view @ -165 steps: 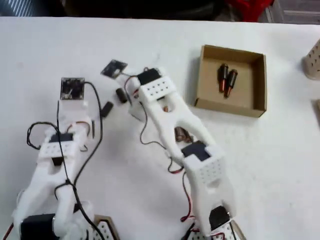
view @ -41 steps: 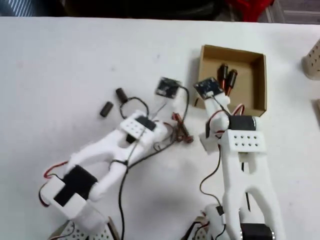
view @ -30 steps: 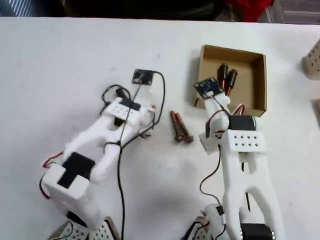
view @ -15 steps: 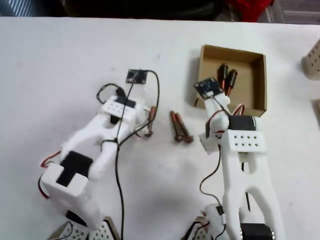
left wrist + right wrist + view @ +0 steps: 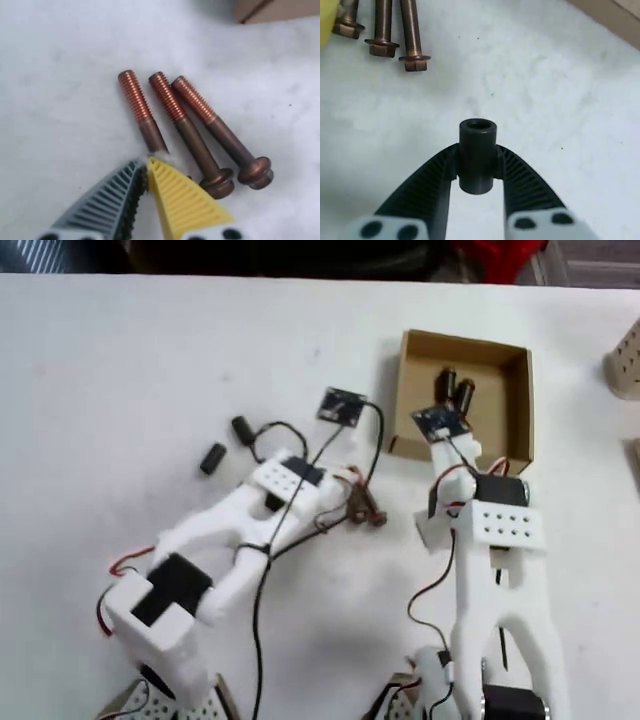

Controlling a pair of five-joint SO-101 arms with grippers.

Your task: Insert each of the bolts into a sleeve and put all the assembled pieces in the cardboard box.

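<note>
Open brown cardboard box (image 5: pixel 498 410) is sitting on the white table (image 5: pixel 150 340). All places below are being taken from the box.

Left gripper (image 5: pixel 146 162), with one grey ribbed finger and one yellow, is lying low over the table near the box's near corner. Its fingers are pinching the head end of a copper-coloured threaded metal bolt (image 5: pixel 139 112). The head itself is hiding behind the fingertips, and the threaded end is pointing away from the gripper.

A second bolt (image 5: pixel 187 131) and a third bolt (image 5: pixel 216 127), both of the same kind, are lying flat just beside the held one, on its box side. All three are running nearly parallel, and the two loose heads are almost touching.

Right gripper (image 5: pixel 476 150), with black ribbed fingers, is sitting outside the box by its near wall. It is clamping a short black cylindrical sleeve (image 5: pixel 477 165) by the sides, with the bore facing the wrist camera. Whether the sleeve is touching the table, cannot tell. The three bolt heads are lying near it, on the side away from the box.

Inside the box, two dark pieces (image 5: pixel 447 378) (image 5: pixel 465 392) are lying side by side toward the far wall, partly hidden by the right arm.

Two loose sleeves (image 5: pixel 240 427) (image 5: pixel 212 457), black and short, are lying well apart from the box, beyond the left arm's wrist.
</note>
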